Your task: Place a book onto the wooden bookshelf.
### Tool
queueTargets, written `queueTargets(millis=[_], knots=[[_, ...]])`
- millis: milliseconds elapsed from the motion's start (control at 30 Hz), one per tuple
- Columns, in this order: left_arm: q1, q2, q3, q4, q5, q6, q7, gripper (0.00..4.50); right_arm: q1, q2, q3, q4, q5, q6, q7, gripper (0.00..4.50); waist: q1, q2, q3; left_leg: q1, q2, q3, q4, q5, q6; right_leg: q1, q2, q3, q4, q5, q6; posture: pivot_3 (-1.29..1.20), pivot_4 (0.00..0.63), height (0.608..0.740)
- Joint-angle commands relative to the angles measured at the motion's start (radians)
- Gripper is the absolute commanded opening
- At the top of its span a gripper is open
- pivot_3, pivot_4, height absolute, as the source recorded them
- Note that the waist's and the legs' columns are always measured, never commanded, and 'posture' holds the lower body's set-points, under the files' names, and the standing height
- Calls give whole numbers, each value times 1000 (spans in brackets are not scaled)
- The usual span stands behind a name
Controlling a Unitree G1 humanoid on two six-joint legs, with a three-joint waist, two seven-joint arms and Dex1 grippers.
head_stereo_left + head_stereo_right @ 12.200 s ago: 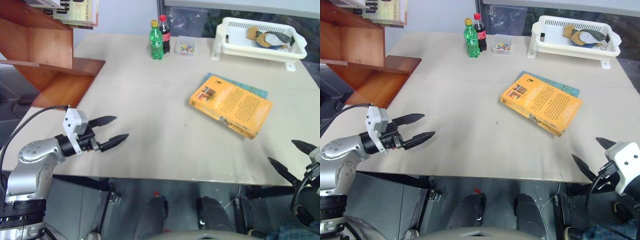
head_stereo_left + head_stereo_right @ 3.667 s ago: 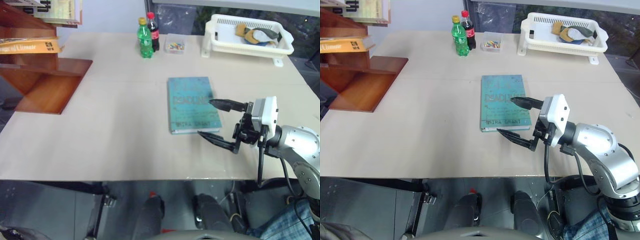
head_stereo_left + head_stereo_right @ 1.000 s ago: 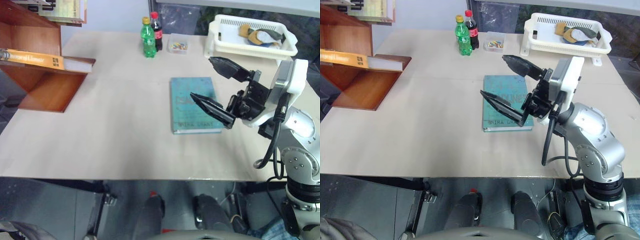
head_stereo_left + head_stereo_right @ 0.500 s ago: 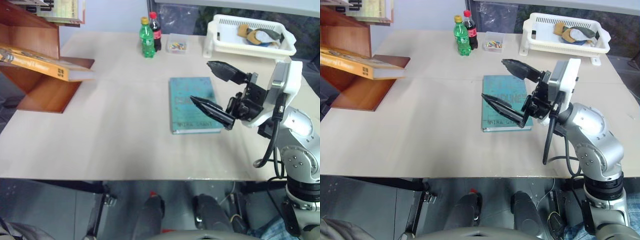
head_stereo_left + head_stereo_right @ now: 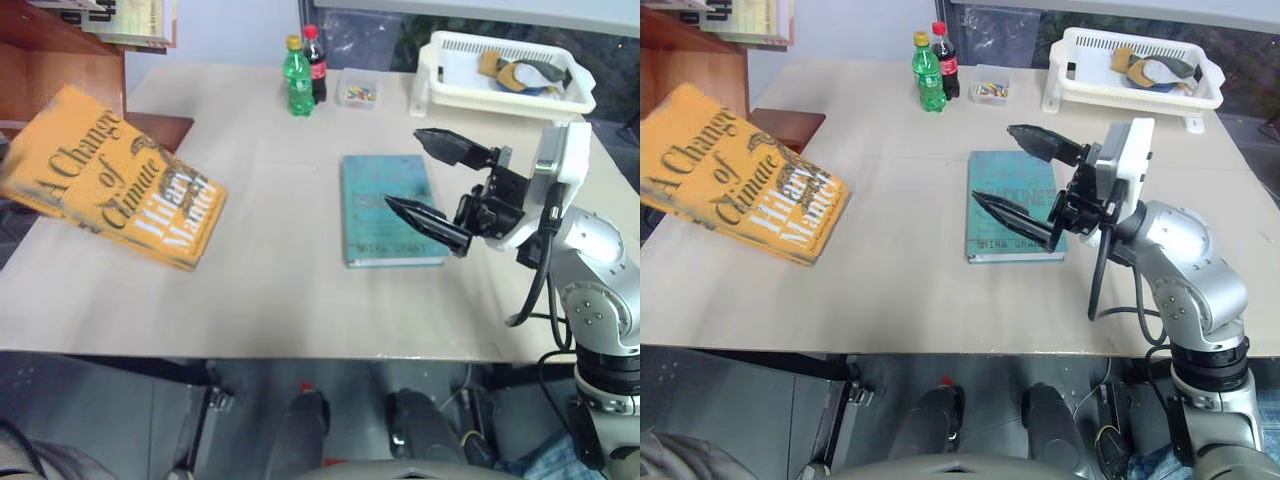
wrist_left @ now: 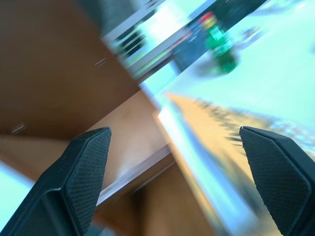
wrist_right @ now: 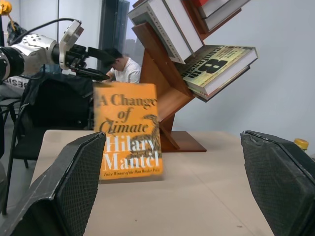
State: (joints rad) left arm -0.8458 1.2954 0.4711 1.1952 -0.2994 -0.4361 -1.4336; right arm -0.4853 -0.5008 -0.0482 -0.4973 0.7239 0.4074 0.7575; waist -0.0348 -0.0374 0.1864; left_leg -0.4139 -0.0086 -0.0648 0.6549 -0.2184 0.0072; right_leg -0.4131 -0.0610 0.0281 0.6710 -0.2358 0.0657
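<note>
Book off the shelf, both grippers spread.
The book (image 5: 115, 180) tilts at frame left, clear of the left gripper (image 7: 91, 63) and right gripper (image 5: 432, 184).

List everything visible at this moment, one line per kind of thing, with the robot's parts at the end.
the book: one, orange-yellow, tilted with its front cover facing up, off the shelf boards, over the table's left edge.
teal book: one, teal-blue, flat at mid-table.
the wooden bookshelf: one, reddish-brown, at the table's far left corner, other books lying on its upper boards.
bottles: two, a green one and a dark one with a red cap, side by side at the far edge.
clear box: one, small coloured bits inside, right of the bottles.
white basket: one, far right corner, items inside.
table: one, beige.
person: one, seated behind the shelf.
left pincer: open, above the orange book.
right pincer: open, above the teal book.
</note>
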Motion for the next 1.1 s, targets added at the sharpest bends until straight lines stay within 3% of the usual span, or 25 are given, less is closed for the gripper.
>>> queueTargets(millis=[33,400,667,833,967,1100], knots=[[39,-26,6,-98,-42,111,5,4473,-10,-9,-30,-36,7,-18,-2,4500,-4,0,0,0,0,0,0,0,0,0,0,0,0,0,0,0,150,740],[133,-84,65,-257,-154,397,53,4473,35,-13,-36,-77,8,-18,-30,4500,-6,0,0,0,0,0,0,0,0,-1,0,1,2,0,0,0,150,740],[254,-27,281,-340,-321,708,93,4473,28,-8,-25,-63,12,-21,-12,4500,-8,1,0,0,2,0,0,0,0,-1,0,1,2,0,0,0,150,740],[505,-10,513,-366,-376,893,123,4473,14,-8,-20,-44,15,-21,9,4500,-10,2,1,1,4,1,-1,0,0,-2,0,2,1,0,0,0,150,740],[749,-125,604,-520,-385,965,158,4473,9,-20,-20,-35,7,-21,29,4500,-5,4,0,2,4,2,-2,0,0,-1,-1,2,1,0,-1,0,150,740],[818,-315,561,-753,-440,1038,279,4473,10,-33,-26,-36,3,-21,42,4500,13,3,-1,1,4,1,-2,0,0,0,-4,1,-1,-1,-1,0,150,740]])
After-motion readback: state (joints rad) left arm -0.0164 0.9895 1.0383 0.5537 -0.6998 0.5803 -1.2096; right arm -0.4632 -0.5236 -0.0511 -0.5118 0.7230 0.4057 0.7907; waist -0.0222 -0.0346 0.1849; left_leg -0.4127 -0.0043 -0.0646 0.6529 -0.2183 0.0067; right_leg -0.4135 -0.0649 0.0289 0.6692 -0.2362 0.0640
